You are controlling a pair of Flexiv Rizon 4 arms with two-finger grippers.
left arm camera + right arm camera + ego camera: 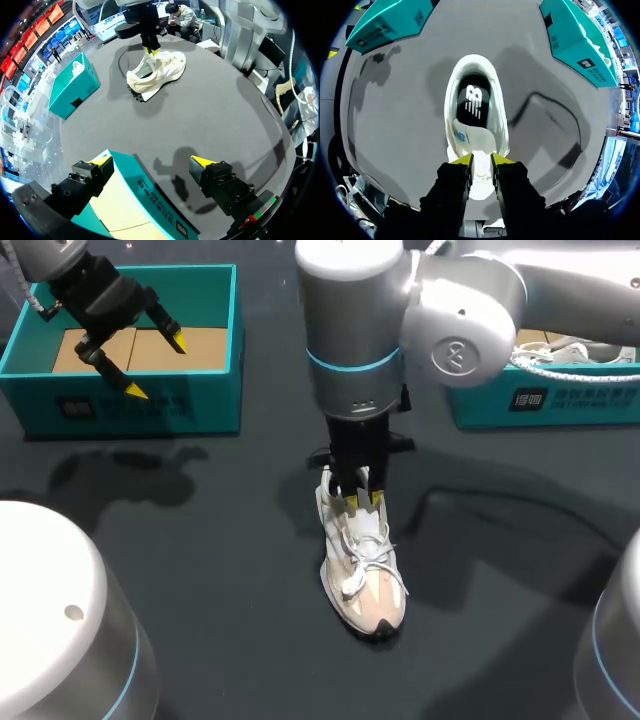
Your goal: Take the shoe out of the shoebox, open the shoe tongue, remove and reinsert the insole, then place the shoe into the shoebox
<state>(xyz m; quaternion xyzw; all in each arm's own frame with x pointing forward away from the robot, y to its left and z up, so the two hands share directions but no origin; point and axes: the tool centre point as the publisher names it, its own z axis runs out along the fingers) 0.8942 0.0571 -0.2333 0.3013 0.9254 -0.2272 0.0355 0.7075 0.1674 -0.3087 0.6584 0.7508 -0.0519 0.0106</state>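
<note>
A white and beige sneaker (362, 575) stands upright on the dark table, toe toward the front edge. My right gripper (360, 502) comes straight down on it and is shut on the shoe tongue (481, 150), which sits between the two yellow tips. Ahead of the fingers the shoe's mouth gapes and shows the black insole (472, 102) inside. My left gripper (157, 367) hangs open over the empty teal shoebox (120, 405) at the back left, holding nothing. The left wrist view shows that box's edge (135, 200) between the open tips and the sneaker (157, 75) far ahead.
A second teal shoebox (560, 400) stands at the back right with another white shoe (575, 352) in it. Bare dark tabletop surrounds the sneaker. My right arm's bulky elbow (460, 330) spans the space above the table's back middle.
</note>
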